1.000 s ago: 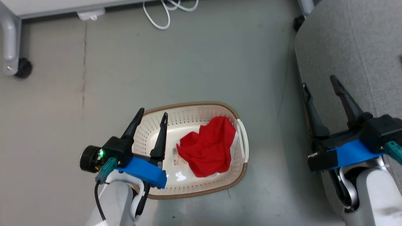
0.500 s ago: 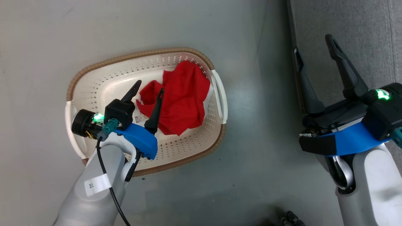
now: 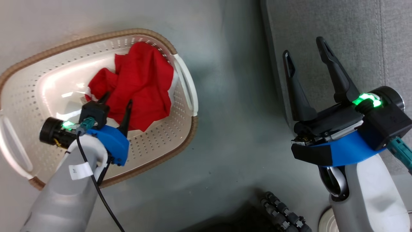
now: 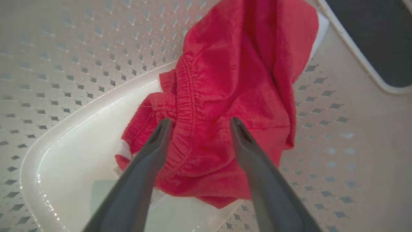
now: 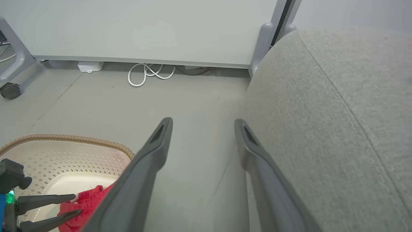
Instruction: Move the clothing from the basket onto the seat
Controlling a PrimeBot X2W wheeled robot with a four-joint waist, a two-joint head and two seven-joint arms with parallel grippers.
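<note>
The basket [image 3: 96, 37], cream with a brown rim, stands on the floor at the left. A crumpled red piece of clothing [image 3: 141, 74] lies inside it against the right wall, with a white edge showing under it. My left gripper [image 3: 117, 98] is down inside the basket, open, its fingers astride the near edge of the red fabric. In the left wrist view the elastic waistband of the clothing [image 4: 231, 74] lies between the open tips of the left gripper [image 4: 200, 120]. My right gripper [image 3: 304, 46] hangs open and holds nothing over the left edge of the grey seat [image 3: 347, 32].
Bare grey floor separates the basket and the seat. In the right wrist view a white cable [image 5: 145, 72] and a small white box [image 5: 90, 66] lie by a pale panel at the back, and a grey leg on a castor [image 5: 9, 90] stands at far left.
The head camera has tilted down and shifted the whole picture. My left gripper has gone from the basket's left rim down onto the red clothing. Both grippers stay open.
</note>
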